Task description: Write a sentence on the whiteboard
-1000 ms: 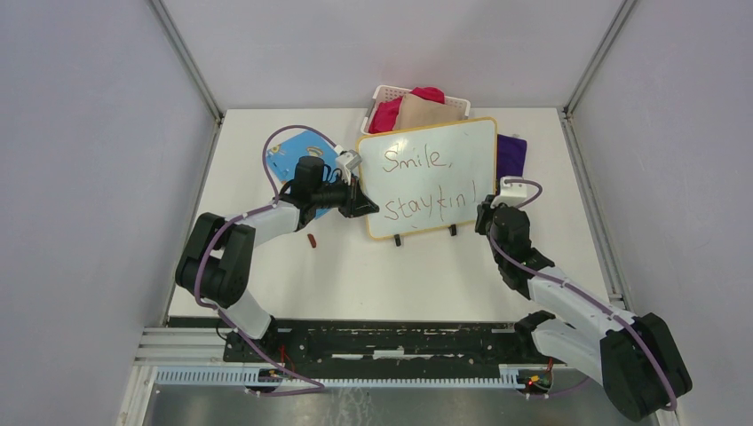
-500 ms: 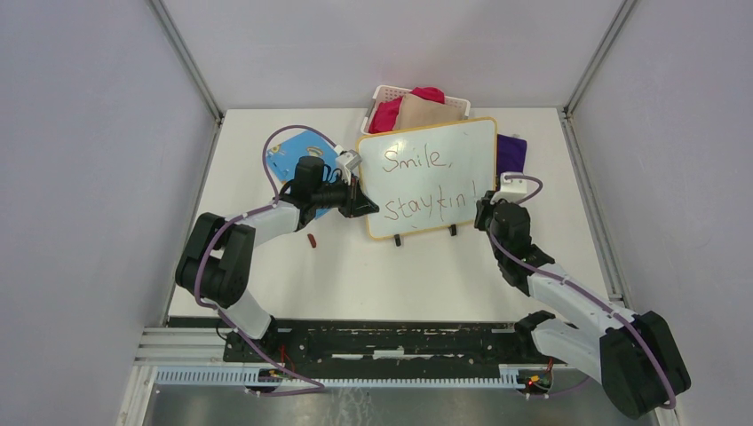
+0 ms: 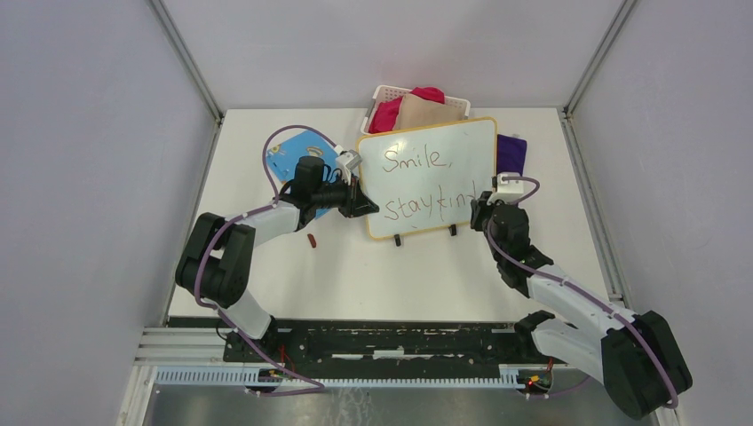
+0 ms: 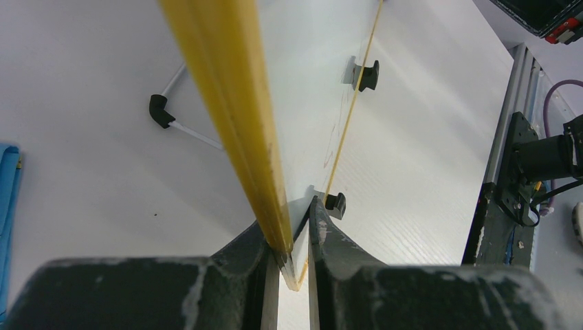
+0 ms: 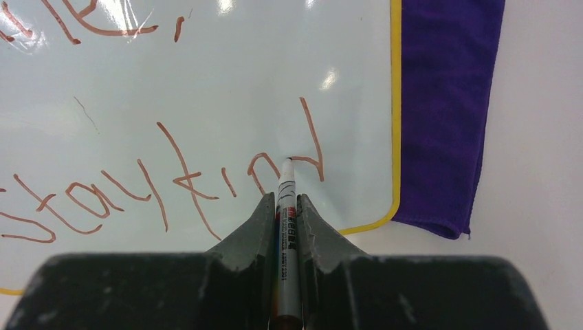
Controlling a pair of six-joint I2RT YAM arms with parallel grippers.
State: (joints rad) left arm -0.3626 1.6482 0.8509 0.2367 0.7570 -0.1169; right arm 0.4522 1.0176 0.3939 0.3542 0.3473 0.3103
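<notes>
Over the last second the right pincer [image 5: 284, 201] had crept up and left over the lower right of the whiteboard [image 3: 462, 146], which stood at upper centre of the overhead view. That put the final "d" into the sentence [image 5: 172, 180], so "stay kind" looked nearly finished. It gripped the marker [image 5: 286, 206], tip on the board. The left pincer [image 4: 292, 230] stayed clamped on the board's left edge, its arm stretched across the tabletop [image 3: 400, 275].
</notes>
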